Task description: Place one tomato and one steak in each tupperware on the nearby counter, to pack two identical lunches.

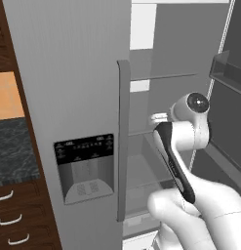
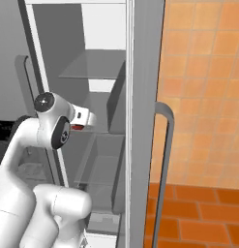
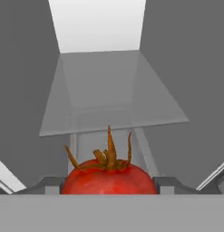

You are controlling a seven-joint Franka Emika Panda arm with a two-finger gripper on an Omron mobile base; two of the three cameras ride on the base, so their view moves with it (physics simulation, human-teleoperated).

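left base: arm reaches into open fridge (image 1: pixel 156 161), counter (image 1: pixel 12 149) at left | right base: tomato (image 2: pixel 77 127) red at wrist | hand: end effector (image 3: pixel 109 186) clamped on tomato; step: fetching tomato; next: withdraw, carry to table tupperware

Flat, even rendered light, soft shadows, slightly coarse, no glare.

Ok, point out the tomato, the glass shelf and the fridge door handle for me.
tomato (image 3: pixel 109 180): hand view, on its red skin below the stem.
glass shelf (image 3: pixel 111 90): hand view, middle of the pane.
fridge door handle (image 1: pixel 123 141): left base view, mid-length of the grey upright bar.
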